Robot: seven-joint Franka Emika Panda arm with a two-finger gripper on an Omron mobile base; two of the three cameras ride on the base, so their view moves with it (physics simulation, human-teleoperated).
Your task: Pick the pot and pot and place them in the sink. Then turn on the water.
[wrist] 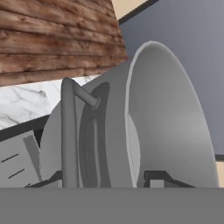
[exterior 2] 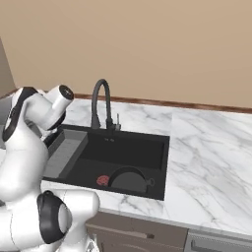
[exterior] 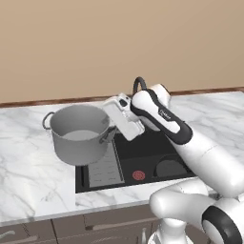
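**Grey pot carried over sink edge**

Near: dark pot (exterior 2: 129, 181) already sits in the sink (exterior 2: 160, 170), front part, next to a red item (exterior: 138, 175). Mid: tool (exterior: 113, 133) clamped on the rim of the grey pot (exterior: 78, 133) by one side handle; pot is lifted, hanging over the ribbed tray (exterior: 105, 167) and the bench (exterior: 28, 176) left of the basin. Far: faucet (exterior 2: 100, 104) behind, no water. Step in hand looks like placing the second pot. Next likely: shift right, lower into basin, release, then reach the faucet.
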